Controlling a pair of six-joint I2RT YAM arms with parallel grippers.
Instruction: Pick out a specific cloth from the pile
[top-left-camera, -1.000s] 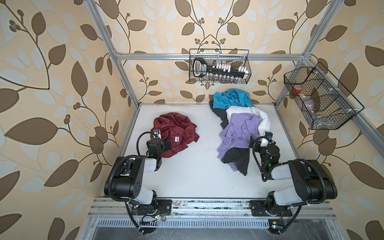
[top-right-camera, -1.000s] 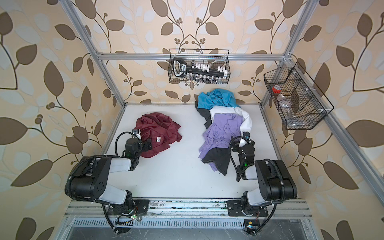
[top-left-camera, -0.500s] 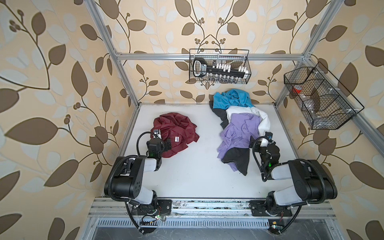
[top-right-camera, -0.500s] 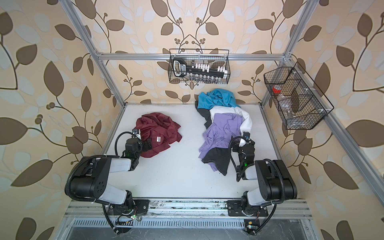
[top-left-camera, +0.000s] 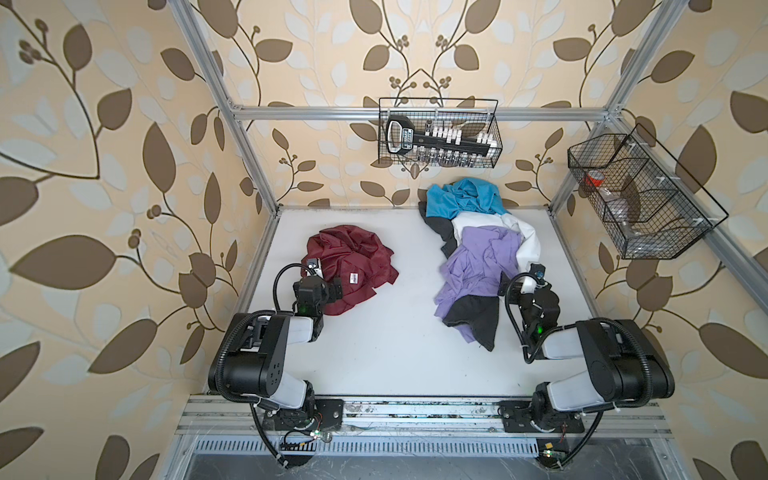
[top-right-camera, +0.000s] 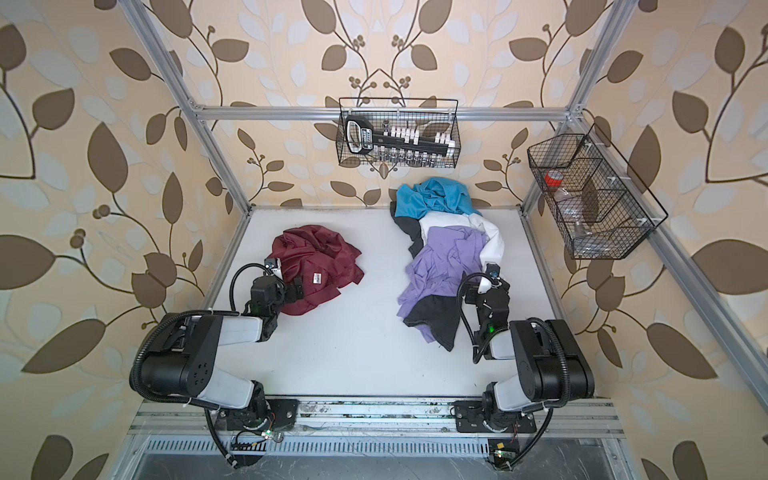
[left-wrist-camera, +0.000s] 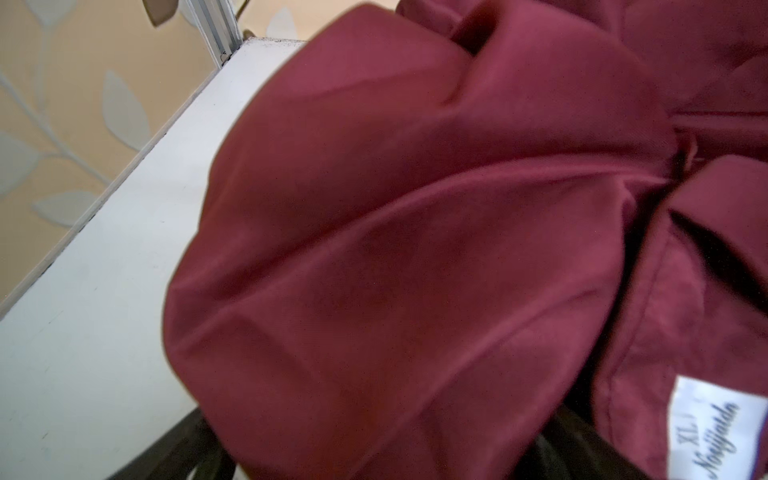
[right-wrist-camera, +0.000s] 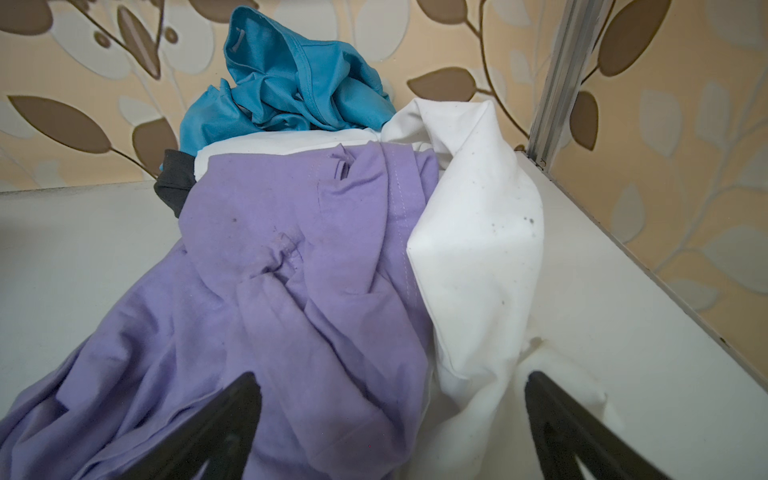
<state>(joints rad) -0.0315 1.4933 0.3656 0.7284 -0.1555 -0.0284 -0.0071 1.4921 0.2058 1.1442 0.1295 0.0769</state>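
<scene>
Nothing has shifted since a second ago: both of my arms and every garment sit where they were.

The maroon cloth (top-left-camera: 349, 257) lies crumpled on its own on the white table (top-left-camera: 374, 345), well apart from the pile (top-left-camera: 478, 249) and to the pile's left in both top views. Its small white label (left-wrist-camera: 715, 428) faces up.

My left pincer (top-left-camera: 328, 289) touches the maroon cloth on the side turned away from the pile. In the left wrist view, shiny maroon folds fill nearly everything and drape over the dark fingers, so I cannot tell whether this pincer is clenched or released.

My right pincer (right-wrist-camera: 390, 378) is released, with its two black fingers (right-wrist-camera: 216, 424) spread wide and nothing between them. It sits just beside the pile, at the end nearest my arms, and points into the pile where the lavender garment (right-wrist-camera: 291, 270) meets the white garment (right-wrist-camera: 478, 228).

Within the pile, the lavender garment lies on top. The white garment runs along the side away from the maroon cloth. The turquoise garment (right-wrist-camera: 291, 91) is bunched at the far end against the leaf-patterned wall. A dark grey garment (right-wrist-camera: 174, 183) pokes out from underneath.
</scene>
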